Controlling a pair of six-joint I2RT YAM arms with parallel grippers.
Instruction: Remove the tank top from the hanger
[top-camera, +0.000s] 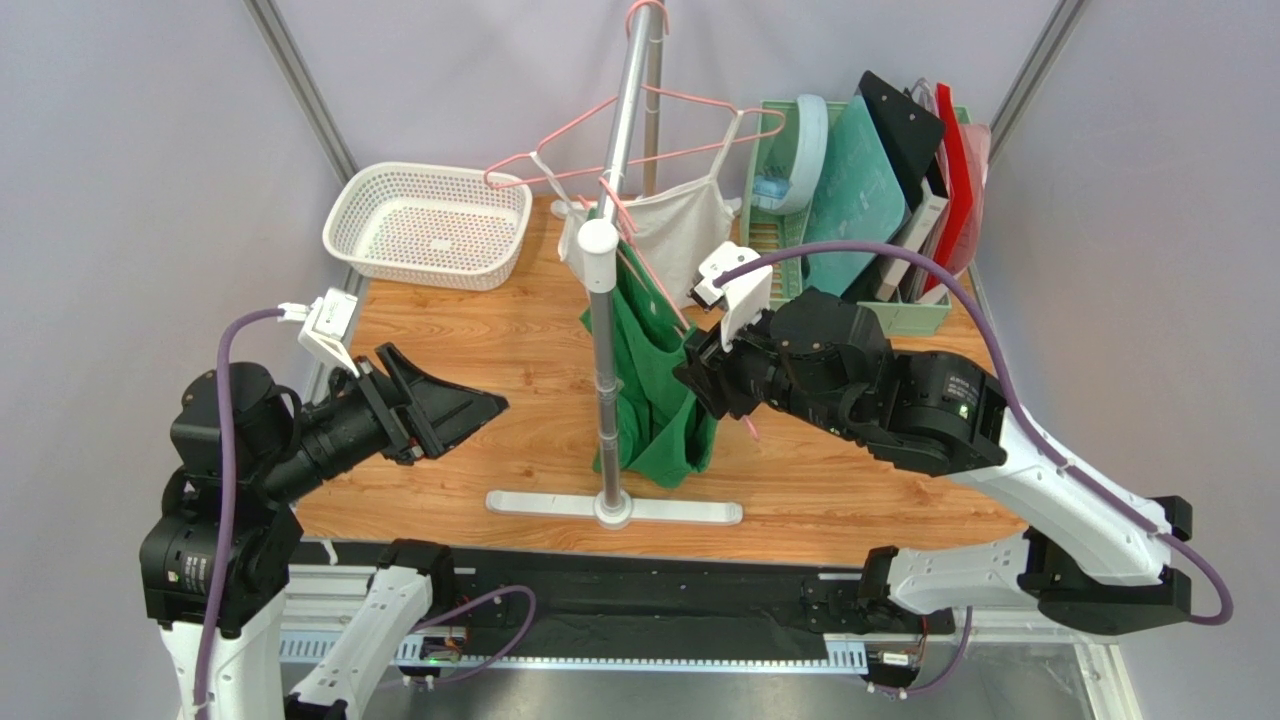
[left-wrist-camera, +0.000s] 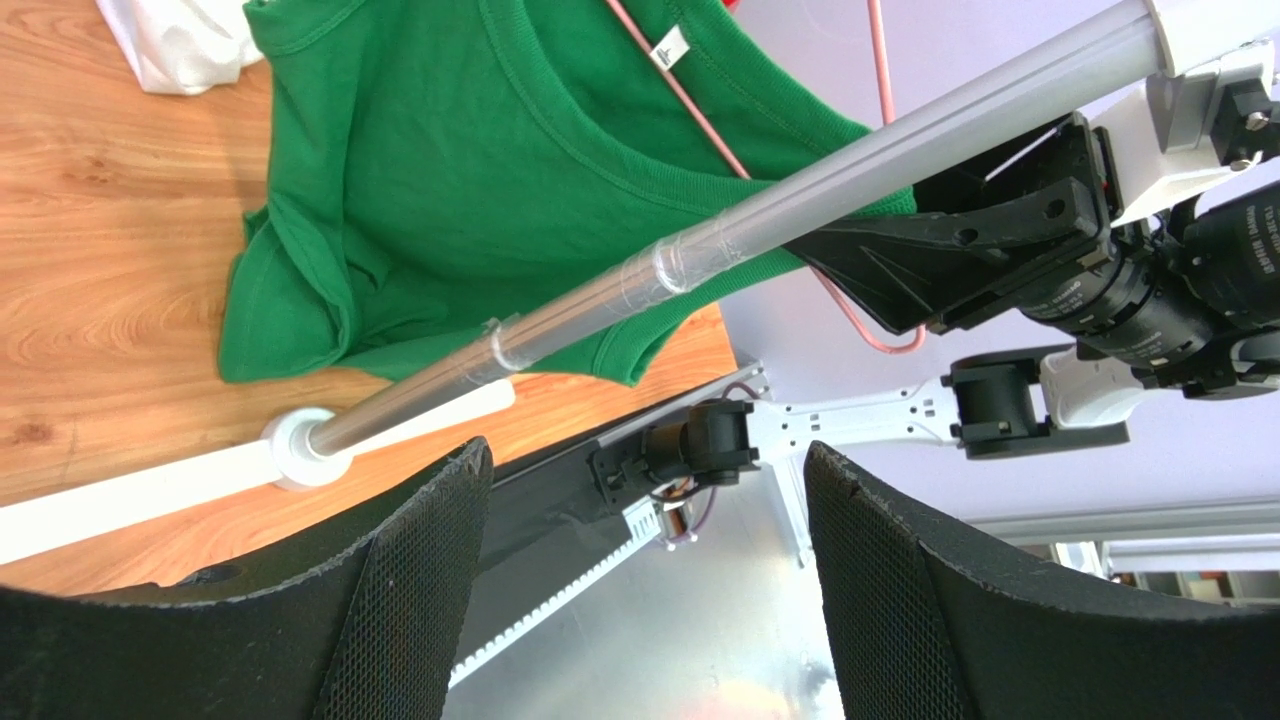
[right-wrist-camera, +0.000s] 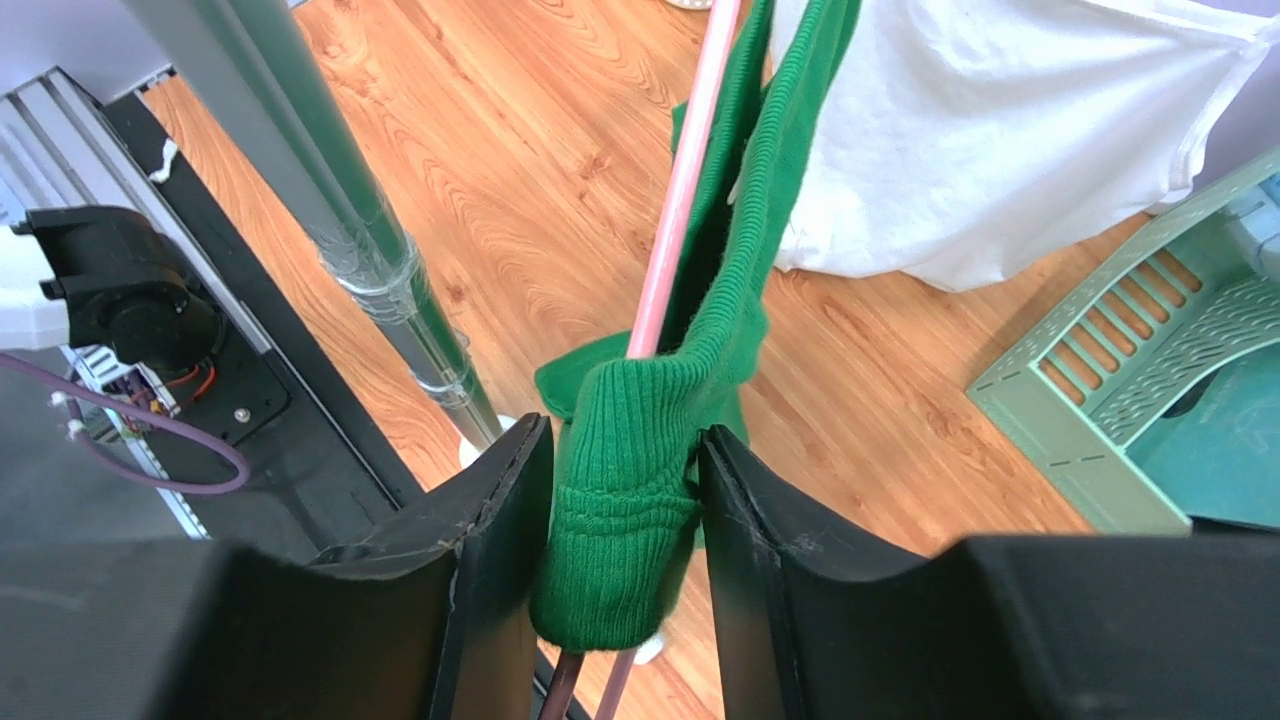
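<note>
Pulling on the strap is where this could go wrong, as I judge it. At the centre of the overhead view the rack pole (top-camera: 607, 375) stands on a slim base (top-camera: 613, 510). The green tank top (top-camera: 649, 383) hangs just right of it on a pink hanger (right-wrist-camera: 676, 195), its hem bunched low near the wooden table (top-camera: 451, 323). If the cloth snags on the hanger's shoulder, a tug would drag hanger and rack together — the stand might tip, or the hanger might swing round the pole. Higher up and to the right, a white garment (top-camera: 679, 225) hangs close beside on a second hanger and could be swept along.

The left gripper (top-camera: 469, 408), left of centre, is spread wide and empty. It is well apart from the cloth and aimed toward the pole, and its wrist view shows nothing between the pads. The right gripper (right-wrist-camera: 616, 450), right of the pole, is closed narrow on a folded ribbed band of the tank top, and the fabric fills the gap. The pink hanger wire runs just behind the pinched cloth — whether it is caught too I cannot tell. If it is, the garment would not slide free.
</note>
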